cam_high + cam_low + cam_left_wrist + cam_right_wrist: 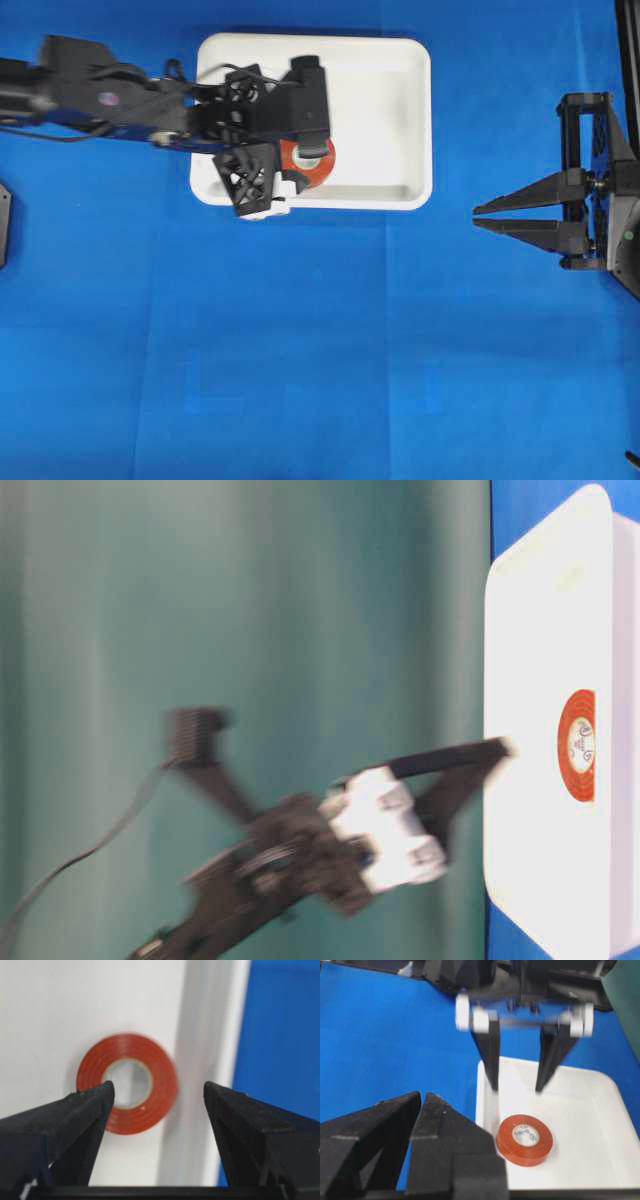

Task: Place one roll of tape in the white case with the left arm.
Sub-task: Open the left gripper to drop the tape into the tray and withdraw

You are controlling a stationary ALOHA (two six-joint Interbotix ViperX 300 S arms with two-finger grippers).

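Since the tape [525, 1139] lies flat on the floor of the case [400, 70], close to the near rim, the job looks essentially done: the ring rests on its side with the pale core facing up, free of any grip. The left gripper [517, 1087] hangs above it with its fingers spread apart and nothing between them, their tips off the ring in the right wrist view, which suits a release made low so the ring would not roll. The left wrist view shows the ring below and between the two black fingers [75, 1115], off-centre toward one of them. The right gripper [490, 217] sits well apart over the blue cloth [300, 380], its fingers drawn together and empty, presumably parked out of the way. From overhead the left arm [110, 100] covers part of the ring and the case's left end. The table-level view is blurred, so the gripper's height above the case cannot be read there.
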